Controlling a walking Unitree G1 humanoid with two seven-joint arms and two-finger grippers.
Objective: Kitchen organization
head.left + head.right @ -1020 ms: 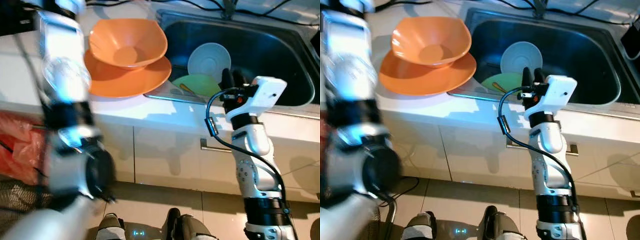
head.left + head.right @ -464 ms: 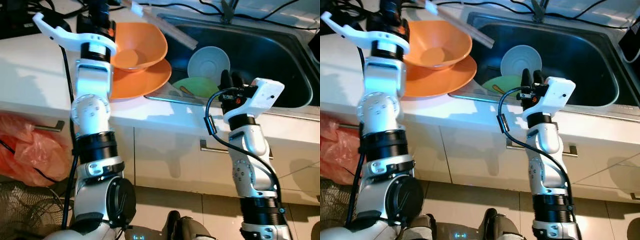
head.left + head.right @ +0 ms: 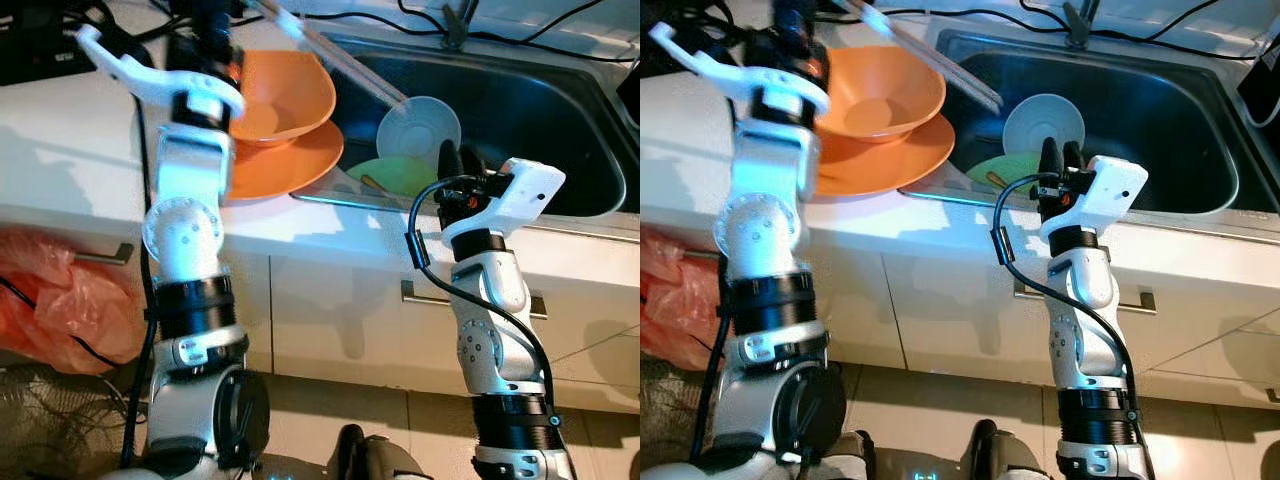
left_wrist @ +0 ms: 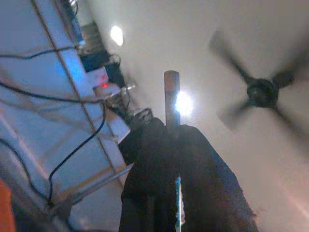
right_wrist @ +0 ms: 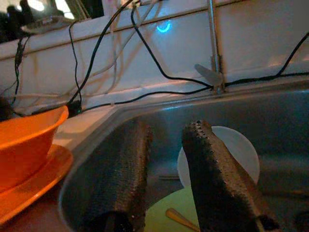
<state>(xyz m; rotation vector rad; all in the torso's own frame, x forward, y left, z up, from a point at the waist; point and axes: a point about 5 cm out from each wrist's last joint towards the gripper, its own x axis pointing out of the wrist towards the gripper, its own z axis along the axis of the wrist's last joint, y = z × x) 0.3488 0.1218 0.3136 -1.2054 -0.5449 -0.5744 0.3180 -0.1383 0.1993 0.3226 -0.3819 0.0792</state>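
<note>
Your left gripper, jaws pinching the chopsticks, has swung their tips further over the sink toward the white bowl. Right gripper, jaws spread, hovers at the sink's front edge.

Both head views look steeply down from above the white bench, taking in the stainless steel sink and the cabinet fronts below it. The right wrist view sits low and close at that sink's rim, facing the tiled back wall behind it. The left wrist view tilts upward from the sink toward the pale ceiling and its dark ceiling fan
</note>
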